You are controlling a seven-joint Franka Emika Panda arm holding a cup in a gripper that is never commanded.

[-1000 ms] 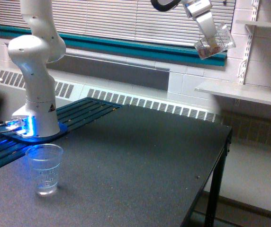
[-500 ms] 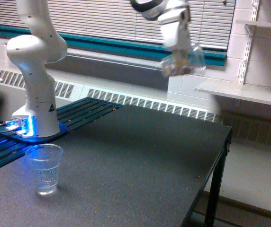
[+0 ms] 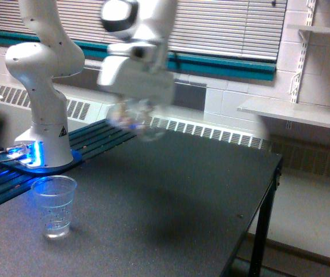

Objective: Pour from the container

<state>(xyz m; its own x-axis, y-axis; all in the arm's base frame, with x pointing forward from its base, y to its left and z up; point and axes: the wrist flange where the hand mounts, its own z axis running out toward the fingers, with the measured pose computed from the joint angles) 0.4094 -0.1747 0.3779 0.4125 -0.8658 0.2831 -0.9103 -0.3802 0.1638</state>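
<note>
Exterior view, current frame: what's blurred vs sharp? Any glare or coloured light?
Exterior view: the white gripper and the clear round-bodied plastic container under it are motion-smeared, so the grasp is unreadable; the ridged clear plastic cup, dark speckled table and white robot base are sharp. Blue light at the base tints the cup; a soft shadow lies on the table below the gripper.

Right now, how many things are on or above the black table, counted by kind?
Robot arm: 1
Clear containers held in the air, blurred: 1
Ridged clear plastic cups standing on the black table: 1
Total: 3
</note>
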